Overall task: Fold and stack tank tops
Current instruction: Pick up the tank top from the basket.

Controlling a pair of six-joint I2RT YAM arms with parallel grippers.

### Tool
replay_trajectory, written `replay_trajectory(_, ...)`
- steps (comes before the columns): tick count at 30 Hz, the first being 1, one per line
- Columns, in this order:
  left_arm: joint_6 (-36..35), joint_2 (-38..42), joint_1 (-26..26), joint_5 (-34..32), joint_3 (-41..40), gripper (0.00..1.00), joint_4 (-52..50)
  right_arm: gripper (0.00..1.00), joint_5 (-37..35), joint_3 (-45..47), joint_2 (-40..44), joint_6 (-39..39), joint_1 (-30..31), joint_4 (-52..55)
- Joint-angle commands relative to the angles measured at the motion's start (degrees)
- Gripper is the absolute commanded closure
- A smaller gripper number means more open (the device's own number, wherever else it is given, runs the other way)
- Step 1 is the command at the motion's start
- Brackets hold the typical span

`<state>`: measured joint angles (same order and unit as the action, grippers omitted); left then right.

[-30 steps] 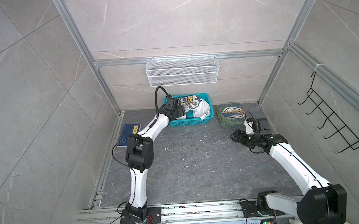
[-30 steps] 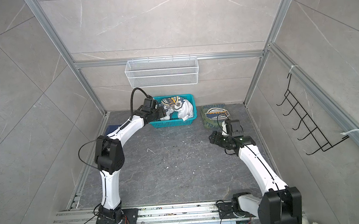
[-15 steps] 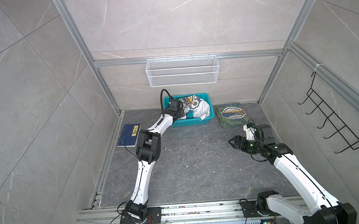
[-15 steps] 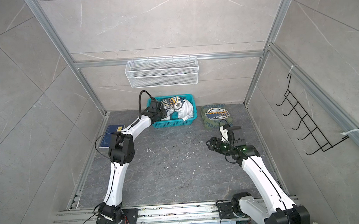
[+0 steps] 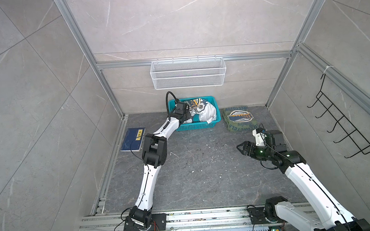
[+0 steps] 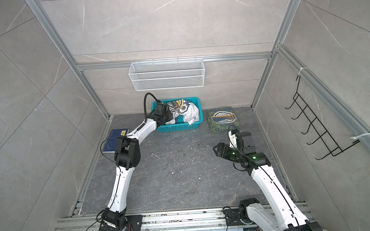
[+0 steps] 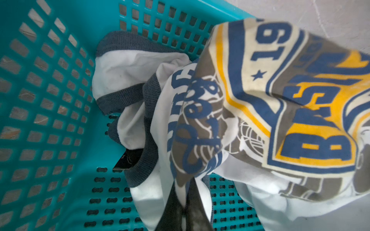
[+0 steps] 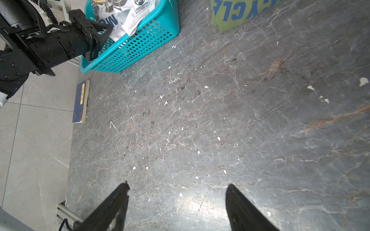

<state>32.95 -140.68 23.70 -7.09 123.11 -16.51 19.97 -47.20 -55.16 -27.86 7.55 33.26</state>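
Note:
The white tank top [image 5: 203, 113] lies crumpled in the teal basket [image 5: 195, 126], its navy-yellow badge print facing up [image 7: 280, 100]. My left gripper [image 7: 183, 192] reaches into the basket's left end and is shut on a fold of that white cloth near the dark trim. In both top views its fingertips are buried in the cloth. The olive green tank top [image 5: 239, 119] lies folded flat on the floor right of the basket, badge up, and its edge shows in the right wrist view [image 8: 232, 16]. My right gripper [image 5: 240, 149] hovers open over bare floor in front of it, holding nothing [image 8: 177, 186].
A blue book [image 5: 132, 139] lies by the left wall rail. A white wire shelf [image 5: 188, 73] hangs on the back wall above the basket. A black hook rack [image 5: 343, 124] is mounted on the right wall. The grey stone floor [image 5: 200, 168] carries small white flecks.
My left gripper has closed on the white tank top in the basket, and its elbow has swung forward. My right arm has pulled back from the olive tank top, still open.

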Motion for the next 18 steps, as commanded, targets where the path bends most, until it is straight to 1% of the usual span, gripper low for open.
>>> replay_trajectory(1,-0.7,10.3,0.3,0.8,-1.3,1.00,1.9,0.22,0.3,0.4,0.4,0.6,0.3,1.0)
replay_trajectory(4,-1.5,14.6,1.0,1.1,-2.4,1.00,2.0,0.22,0.4,0.7,0.4,0.6,0.3,0.9)
replay_trajectory(12,-6.7,25.0,5.1,-0.7,-1.9,1.00,-0.9,0.23,0.5,0.7,0.1,0.5,0.3,0.7)
replay_trajectory(18,-11.3,30.5,9.2,0.0,2.4,1.00,-3.8,0.23,0.2,0.6,0.3,0.4,0.3,0.8)
